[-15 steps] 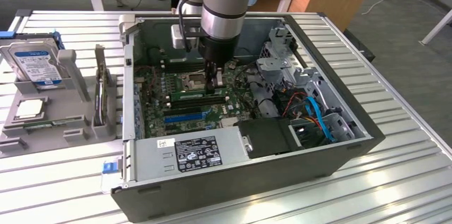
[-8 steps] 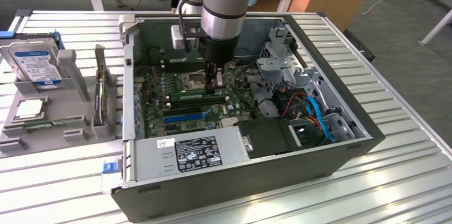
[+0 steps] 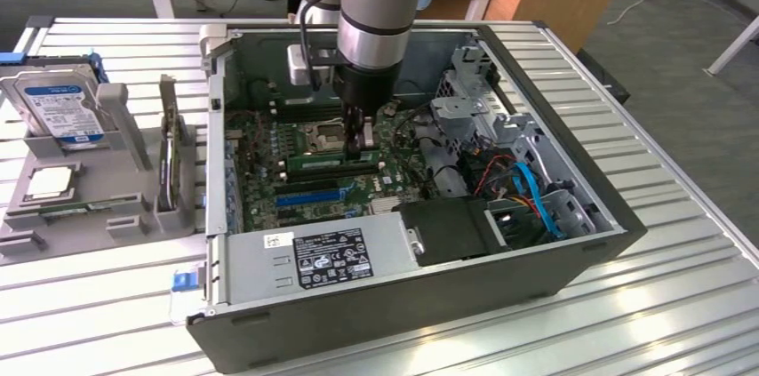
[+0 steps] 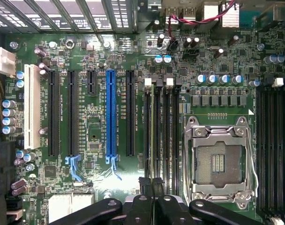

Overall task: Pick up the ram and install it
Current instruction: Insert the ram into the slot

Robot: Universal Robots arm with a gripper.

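Note:
The ram [image 3: 323, 162] is a thin green stick lying level in a slot on the motherboard, inside the open computer case [image 3: 617, 225]. In the wrist view the ram [image 4: 152, 131] shows edge-on in one of the black memory slots, beside the empty processor socket [image 4: 218, 161]. My gripper [image 3: 362, 147] reaches straight down into the case at the end of the ram nearer the exterior view's right. Its black fingers [image 4: 145, 187] are shut together, the gripper [image 4: 152, 186] right over that end of the stick. Whether they pinch the ram or only rest on it I cannot tell.
A grey holder [image 3: 35, 243] at the exterior view's left carries a hard drive [image 3: 57, 105], a square processor chip [image 3: 50, 182] and an upright card [image 3: 166, 149]. The power supply [image 3: 326, 256], drive cage [image 3: 475, 114] and blue and orange cables [image 3: 534, 198] crowd the case's near and right sides.

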